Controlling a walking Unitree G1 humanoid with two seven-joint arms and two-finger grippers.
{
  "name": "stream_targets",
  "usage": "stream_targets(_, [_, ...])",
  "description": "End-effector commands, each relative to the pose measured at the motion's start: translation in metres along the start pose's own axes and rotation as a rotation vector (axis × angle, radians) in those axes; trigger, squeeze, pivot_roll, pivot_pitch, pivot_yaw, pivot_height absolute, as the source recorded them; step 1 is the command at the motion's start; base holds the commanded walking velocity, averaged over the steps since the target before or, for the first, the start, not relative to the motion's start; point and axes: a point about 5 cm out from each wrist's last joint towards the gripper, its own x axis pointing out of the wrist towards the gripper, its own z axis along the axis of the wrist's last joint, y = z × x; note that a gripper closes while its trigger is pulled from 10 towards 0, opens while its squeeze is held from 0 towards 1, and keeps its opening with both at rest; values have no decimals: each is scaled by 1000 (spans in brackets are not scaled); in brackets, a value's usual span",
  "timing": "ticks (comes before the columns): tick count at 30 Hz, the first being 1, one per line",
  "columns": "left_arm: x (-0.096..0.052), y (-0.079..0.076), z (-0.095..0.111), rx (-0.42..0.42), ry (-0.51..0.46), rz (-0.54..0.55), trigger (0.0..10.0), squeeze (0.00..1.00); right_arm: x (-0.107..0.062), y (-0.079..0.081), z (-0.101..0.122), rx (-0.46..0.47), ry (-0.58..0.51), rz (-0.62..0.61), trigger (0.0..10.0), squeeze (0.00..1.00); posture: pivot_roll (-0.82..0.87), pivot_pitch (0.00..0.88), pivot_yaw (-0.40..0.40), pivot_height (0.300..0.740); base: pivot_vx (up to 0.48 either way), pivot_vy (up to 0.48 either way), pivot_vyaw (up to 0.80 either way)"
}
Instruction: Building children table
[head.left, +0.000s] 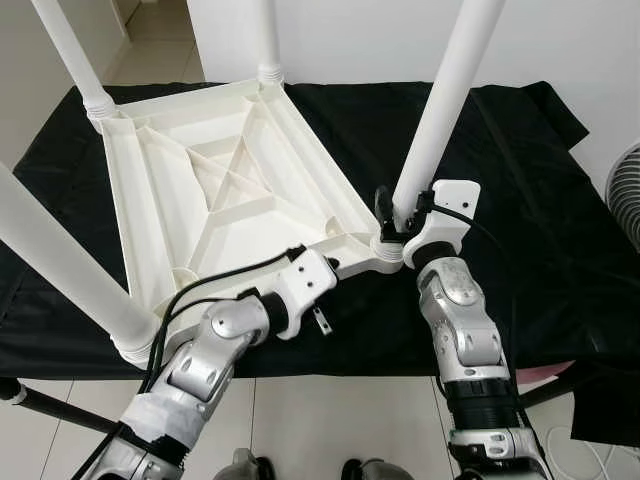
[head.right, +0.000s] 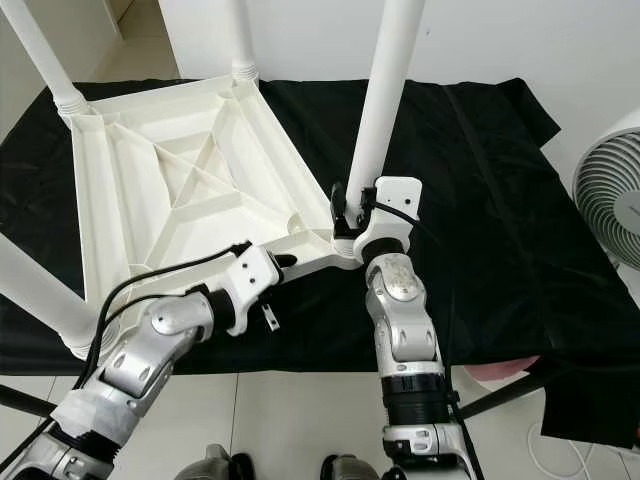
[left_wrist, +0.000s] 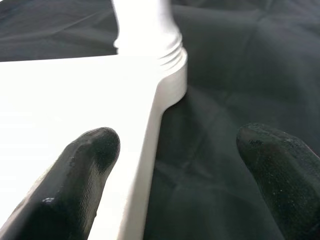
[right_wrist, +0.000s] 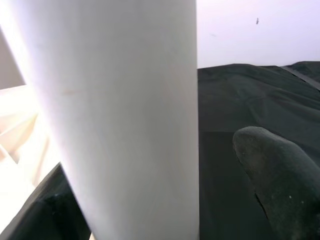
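Note:
A white children's table top (head.left: 230, 190) lies upside down on a black cloth (head.left: 520, 200). Its ribbed underside faces up and its legs stand upright. My right gripper (head.left: 395, 222) is at the foot of the near right leg (head.left: 440, 110), just above the threaded socket (head.left: 385, 250). Its fingers stand either side of the leg; in the right wrist view a gap shows between the leg (right_wrist: 125, 115) and one finger (right_wrist: 280, 180). My left gripper (head.left: 335, 265) is open over the top's near edge beside that corner, one finger (left_wrist: 90, 165) above the white plastic and the other above the cloth.
Three more legs stand at the far left (head.left: 70, 50), far middle (head.left: 265, 35) and near left (head.left: 60, 270) corners. A white fan (head.right: 610, 200) is at the right past the cloth. Black cloth lies bare to the right of the top. Tiled floor is below the near edge.

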Motion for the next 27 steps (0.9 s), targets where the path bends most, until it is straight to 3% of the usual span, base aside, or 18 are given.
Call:
stream_targets(1, [-2,9,-5,10,27,151,10000,0,-3,-1,3,22,-23,1,10000,0,-107,106,26,740,0,0,0])
stream_targets(4, [-6,20,-14,-4,88,226,10000,0,-12,-2,-2,22,-9,13,10000,0,-107,110,30,740,0,0,0])
stream_targets(9, [-6,19,-17,-6,117,205,10000,0,-13,-4,-2,21,-9,8,10000,0,-111,116,36,740,0,0,0])
stream_targets(12, [-7,18,-33,31,228,182,10000,0,-12,-17,2,25,-29,-53,10000,0,-119,119,46,740,0,0,0])
stream_targets(15, [-9,22,-39,57,273,200,10000,0,-12,-23,4,22,-38,-87,10000,0,-125,117,52,740,0,0,0])
stream_targets(21, [-11,31,-40,104,287,210,10000,0,-16,-34,8,20,-68,-155,10000,0,-133,117,61,740,0,0,0])
stream_targets(27, [-10,38,-37,163,288,160,10000,0,-29,-53,10,10,-86,-298,10000,0,-146,120,77,740,0,0,0])
